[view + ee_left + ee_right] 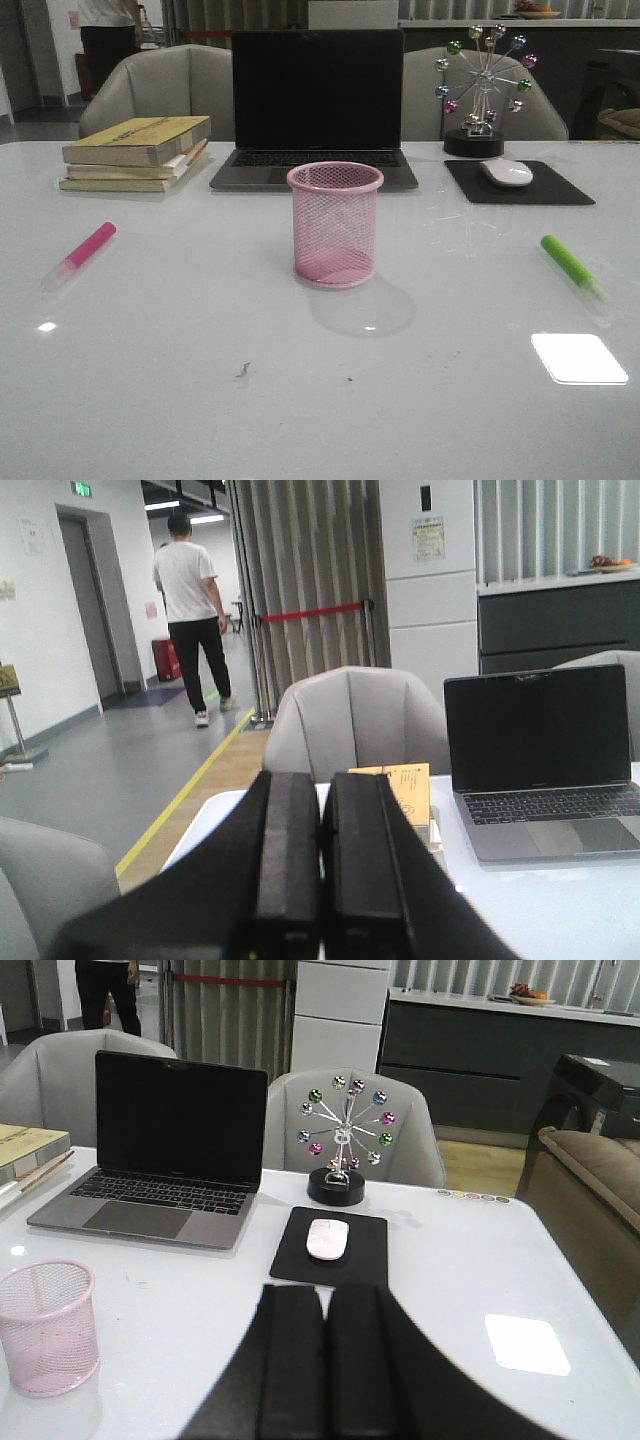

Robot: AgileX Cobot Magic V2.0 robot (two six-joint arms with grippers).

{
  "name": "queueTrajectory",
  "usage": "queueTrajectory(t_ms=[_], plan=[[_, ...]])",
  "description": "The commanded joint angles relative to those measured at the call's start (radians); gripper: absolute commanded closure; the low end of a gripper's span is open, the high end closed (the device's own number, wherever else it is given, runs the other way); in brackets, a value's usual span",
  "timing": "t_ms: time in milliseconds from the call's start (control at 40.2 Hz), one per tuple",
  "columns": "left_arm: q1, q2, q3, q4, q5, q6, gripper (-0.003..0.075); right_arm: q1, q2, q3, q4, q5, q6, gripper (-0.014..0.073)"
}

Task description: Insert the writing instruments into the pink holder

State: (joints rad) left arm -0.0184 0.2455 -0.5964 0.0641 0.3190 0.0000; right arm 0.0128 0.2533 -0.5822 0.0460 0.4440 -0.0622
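On the glossy white table (180,380) the pink holder (335,224) stands upright mid-table — pink marker (82,254) lying well left, green marker (571,265) well right. Behind: laptop (316,105), books (138,152). Left gripper (322,865) and right gripper (325,1360) are pressed closed, empty. No legible writing.

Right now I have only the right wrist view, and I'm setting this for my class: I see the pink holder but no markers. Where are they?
Observer: The green marker lies flat on the table, to the right of the pink holder.
Operator: And the other?
Observer: The pink marker lies flat on the holder's left, nearer us than the book stack.
Operator: Is the left pincer open?
Observer: No, the left pincer is shut and holds nothing.
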Motion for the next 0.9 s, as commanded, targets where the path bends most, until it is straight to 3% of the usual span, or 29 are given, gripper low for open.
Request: queueTrajectory(t_ms=[0, 373, 870], plan=[[-0.004, 0.116, -0.092, -0.005, -0.075, 0.0, 0.0606, -0.004, 0.108, -0.095, -0.011, -0.073, -0.006, 0.0539], [-0.004, 0.494, -0.304, -0.103, -0.011, 0.0, 0.0606, -0.004, 0.428, -0.257, -0.01, 0.024, -0.006, 0.0539], [-0.004, 0.753, -0.319, -0.106, 0.021, 0.0, 0.0606, -0.004, 0.699, -0.264, 0.003, 0.057, 0.026, 0.0539]])
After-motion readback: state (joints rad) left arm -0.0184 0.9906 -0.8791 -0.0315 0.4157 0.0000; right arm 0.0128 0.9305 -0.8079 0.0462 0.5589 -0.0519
